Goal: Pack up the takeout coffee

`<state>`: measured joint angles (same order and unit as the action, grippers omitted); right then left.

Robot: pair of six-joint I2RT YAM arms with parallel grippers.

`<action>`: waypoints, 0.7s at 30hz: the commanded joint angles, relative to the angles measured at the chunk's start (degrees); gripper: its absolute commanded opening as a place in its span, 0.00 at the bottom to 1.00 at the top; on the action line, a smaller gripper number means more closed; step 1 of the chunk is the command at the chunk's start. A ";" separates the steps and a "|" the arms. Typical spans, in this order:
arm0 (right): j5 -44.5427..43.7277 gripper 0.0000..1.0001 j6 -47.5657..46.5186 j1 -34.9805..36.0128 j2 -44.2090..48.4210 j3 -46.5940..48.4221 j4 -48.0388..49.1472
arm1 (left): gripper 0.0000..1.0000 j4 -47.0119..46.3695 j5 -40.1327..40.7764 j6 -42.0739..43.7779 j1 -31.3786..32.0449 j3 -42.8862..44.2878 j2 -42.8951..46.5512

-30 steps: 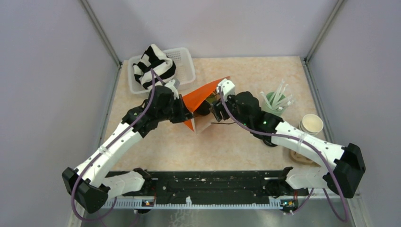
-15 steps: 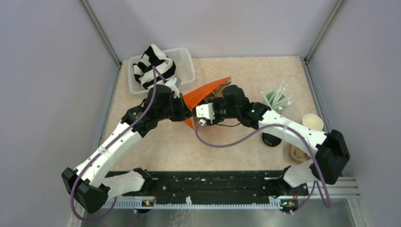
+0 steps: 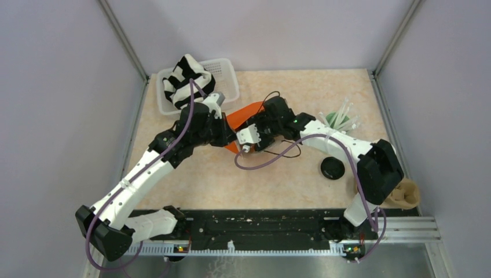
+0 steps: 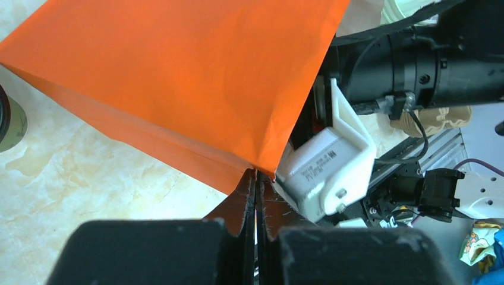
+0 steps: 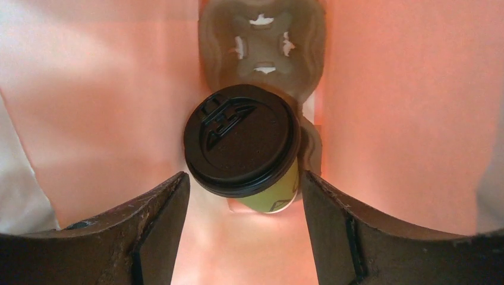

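From above, a loose black lid (image 3: 333, 168) lies on the bench (image 3: 231, 185), well right of the orange paper bag (image 3: 240, 114). Left wrist — left jaws pinched together on the bag's corner. Right wrist — right jaws apart inside the bag, flanking a lidded green cup (image 5: 241, 148) in its pulp carrier (image 5: 261, 41).

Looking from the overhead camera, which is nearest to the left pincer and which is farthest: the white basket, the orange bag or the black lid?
1. orange bag, pinched by the left pincer itself, mid-table.
2. white basket, behind it at the back left.
3. black lid, well off to the right.
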<state>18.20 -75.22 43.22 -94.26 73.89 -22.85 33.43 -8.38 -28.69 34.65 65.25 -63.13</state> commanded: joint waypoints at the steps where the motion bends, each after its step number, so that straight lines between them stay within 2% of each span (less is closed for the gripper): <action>1: 4.19 0.70 -3.19 -1.83 -1.15 0.37 0.46 | 0.00 -3.39 0.34 1.61 0.28 -0.61 1.60; 10: 4.83 0.79 -3.48 -2.88 -4.20 -3.08 7.24 | 0.00 -4.36 -0.29 -1.15 0.25 -2.76 1.46; 17: 3.90 0.78 -4.15 -2.81 -8.72 -1.46 9.47 | 0.00 -4.29 0.17 -2.13 0.24 -2.41 1.02; 21: 2.17 0.77 -4.92 -2.67 -9.63 -3.73 15.10 | 0.00 -4.00 0.43 -2.72 0.25 -2.50 0.99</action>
<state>20.62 -78.70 40.60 -101.97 71.61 -12.45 32.05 -7.40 -30.22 34.59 62.46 -62.63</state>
